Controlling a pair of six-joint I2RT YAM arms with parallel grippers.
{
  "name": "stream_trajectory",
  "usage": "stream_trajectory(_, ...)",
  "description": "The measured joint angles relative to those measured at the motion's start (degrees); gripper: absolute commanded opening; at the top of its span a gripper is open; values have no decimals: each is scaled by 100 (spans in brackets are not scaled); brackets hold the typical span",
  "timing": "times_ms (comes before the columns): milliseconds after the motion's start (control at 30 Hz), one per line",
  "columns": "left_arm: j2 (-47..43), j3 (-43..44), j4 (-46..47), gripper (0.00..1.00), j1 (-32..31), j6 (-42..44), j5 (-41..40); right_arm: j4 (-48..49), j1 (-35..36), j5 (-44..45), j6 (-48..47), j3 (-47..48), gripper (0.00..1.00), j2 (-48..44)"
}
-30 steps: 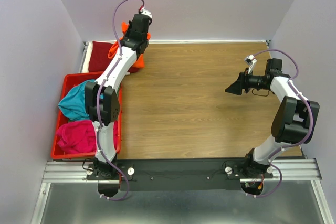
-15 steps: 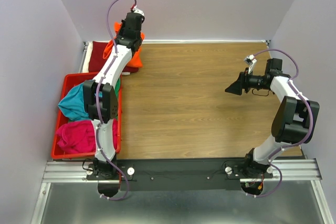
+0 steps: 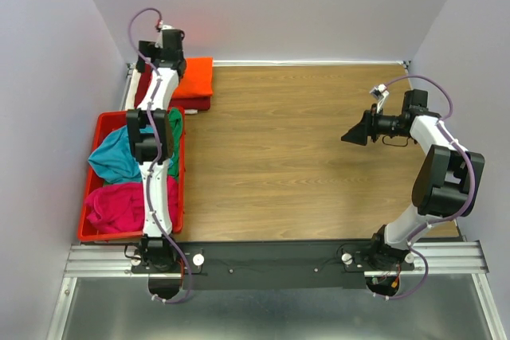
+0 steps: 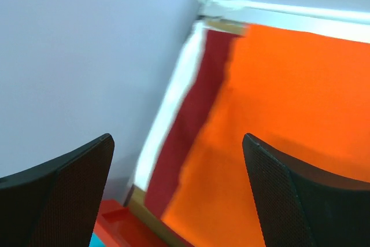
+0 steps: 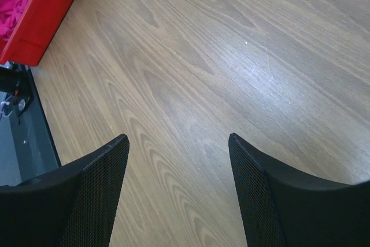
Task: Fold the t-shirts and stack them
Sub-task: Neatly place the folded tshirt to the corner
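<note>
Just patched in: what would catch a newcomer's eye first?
The bright orange t-shirt lies folded on the dark red t-shirt in the far left corner of the table, the left end effector open above it. At the left edge, the red crate holds a teal t-shirt, a magenta t-shirt and a green t-shirt.

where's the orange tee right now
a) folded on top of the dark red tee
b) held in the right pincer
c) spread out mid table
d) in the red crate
A: the orange t-shirt lies flat and folded on the dark red t-shirt in the far left corner, with the dark red edge showing along its side.
</note>
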Motion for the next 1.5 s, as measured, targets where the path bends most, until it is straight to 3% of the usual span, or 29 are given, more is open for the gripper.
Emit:
stream_trajectory(133, -127, 90, -11, 98, 313, -389, -210, -79, -11, -48, -63, 7, 76, 11)
stream_trajectory(267, -870, 59, -79, 98, 260, -748, -33, -173, -22, -57, -157, 52, 76, 31)
stream_trajectory(533, -3591, -1421, 339, 87, 157, -1056, 2157, -236, -22, -37, -297, 76, 76, 31)
stream_trajectory(667, -4190, -2369, 656, 67, 299, -1290, 3792, -258, -22, -13, -354, 76, 75, 31)
stream_trajectory(700, -4194, -2605, 776, 57, 385, -1423, 4378, -260, -22, -11, -361, 76, 75, 31)
stream_trajectory(867, -3338, -2927, 1233, 36, 874, -2205, 6585, -280, -22, 20, -374, 76, 75, 31)
stream_trajectory(1033, -1928, -2583, 1515, 30, 1117, -2931, 8019, -299, -22, 52, -424, 76, 75, 46)
stream_trajectory(1200, -916, -2065, 1102, 26, 1117, -3145, 8310, -345, -22, 57, -468, 79, 74, 170)
stream_trajectory(1500, -461, -1816, 330, 26, 1130, -2892, 7809, -417, -22, 59, -511, 87, 74, 212)
